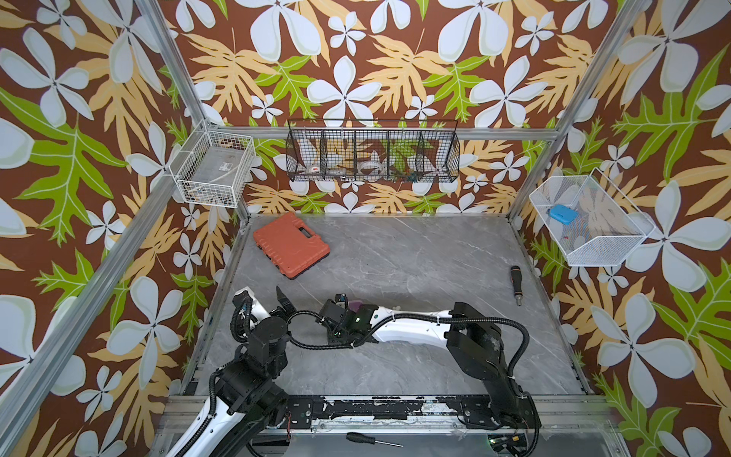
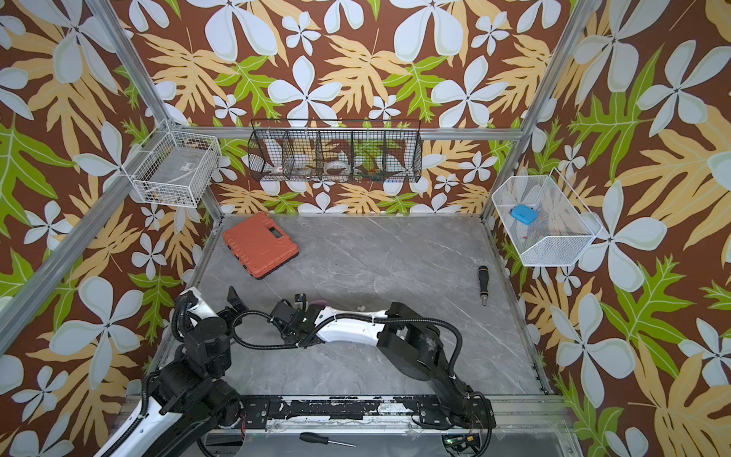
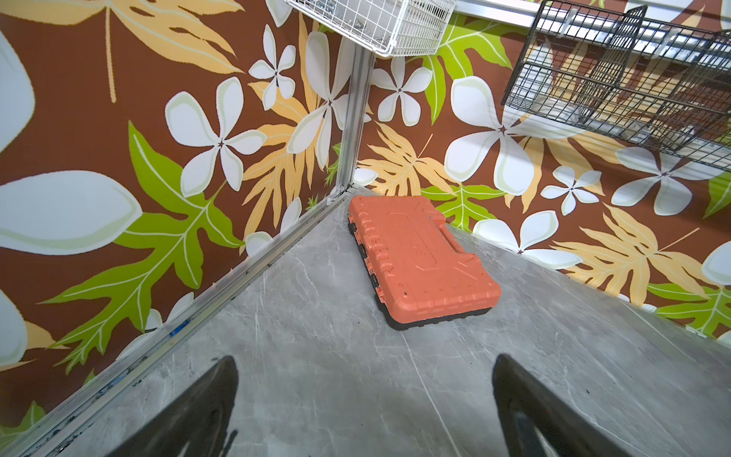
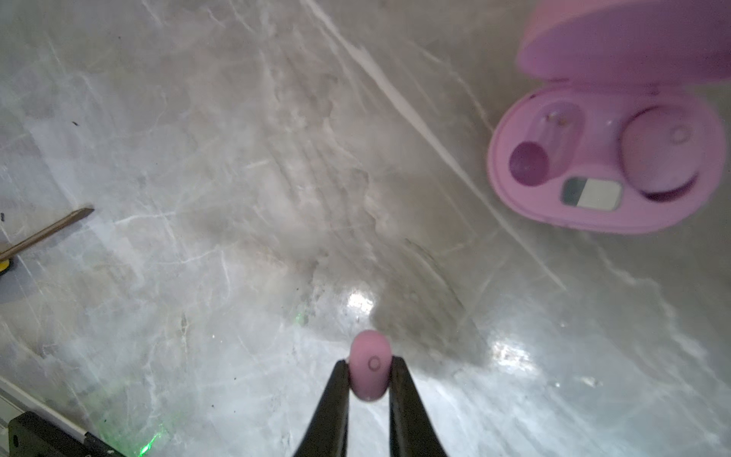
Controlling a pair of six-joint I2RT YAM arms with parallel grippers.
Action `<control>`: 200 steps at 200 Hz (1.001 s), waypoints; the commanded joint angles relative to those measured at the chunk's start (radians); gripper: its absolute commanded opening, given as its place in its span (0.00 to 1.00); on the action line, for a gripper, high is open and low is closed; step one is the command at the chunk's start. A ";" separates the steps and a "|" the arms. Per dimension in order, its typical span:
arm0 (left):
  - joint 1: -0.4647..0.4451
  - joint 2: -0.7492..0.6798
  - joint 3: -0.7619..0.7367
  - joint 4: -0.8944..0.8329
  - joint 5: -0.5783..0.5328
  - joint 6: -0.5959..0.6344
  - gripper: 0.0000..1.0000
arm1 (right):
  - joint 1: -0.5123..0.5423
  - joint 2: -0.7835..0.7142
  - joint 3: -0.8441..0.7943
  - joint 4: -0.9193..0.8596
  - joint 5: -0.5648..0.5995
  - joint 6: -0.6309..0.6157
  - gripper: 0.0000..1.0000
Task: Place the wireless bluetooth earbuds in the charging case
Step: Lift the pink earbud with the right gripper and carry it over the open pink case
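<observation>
Right jaws around pink earbud [image 4: 370, 364]

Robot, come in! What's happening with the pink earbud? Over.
Left gripper open, empty. Right gripper shut on pink earbud. Case open, other earbud seated, one socket free. Nothing in the way.

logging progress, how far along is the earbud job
Done: one lilac-pink plastic earbud sits in the open lilac-pink pebble-shaped charging case. In hand: right claw pinches a second lilac-pink earbud, apart from the case. Remaining: seat it in the empty well.
</observation>
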 commanded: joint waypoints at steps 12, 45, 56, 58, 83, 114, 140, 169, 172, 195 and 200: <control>0.001 -0.003 -0.003 0.027 0.004 0.009 1.00 | -0.013 -0.020 -0.003 -0.033 0.064 -0.022 0.18; 0.001 -0.003 -0.004 0.028 0.008 0.011 1.00 | -0.034 -0.032 -0.006 -0.040 0.092 -0.040 0.18; 0.001 -0.004 -0.004 0.029 0.010 0.012 1.00 | -0.042 -0.035 -0.006 -0.041 0.104 -0.048 0.18; 0.001 -0.003 -0.004 0.030 0.010 0.012 1.00 | -0.044 -0.036 -0.007 -0.041 0.106 -0.049 0.18; 0.001 -0.003 -0.006 0.032 0.011 0.015 1.00 | -0.060 -0.043 -0.009 -0.046 0.141 -0.063 0.18; 0.001 -0.001 -0.006 0.035 0.015 0.017 1.00 | -0.087 -0.040 0.001 -0.054 0.157 -0.078 0.18; 0.001 -0.001 -0.007 0.034 0.016 0.018 1.00 | -0.103 -0.037 0.006 -0.059 0.175 -0.089 0.18; 0.001 -0.001 -0.007 0.036 0.016 0.019 1.00 | -0.114 -0.027 0.024 -0.076 0.198 -0.103 0.17; 0.001 -0.001 -0.007 0.037 0.016 0.019 1.00 | -0.114 -0.026 0.028 -0.077 0.199 -0.104 0.18; 0.001 0.000 -0.008 0.039 0.017 0.020 1.00 | -0.116 -0.015 0.045 -0.083 0.205 -0.113 0.18; 0.002 0.000 -0.007 0.040 0.017 0.020 1.00 | -0.116 -0.011 0.049 -0.085 0.205 -0.115 0.18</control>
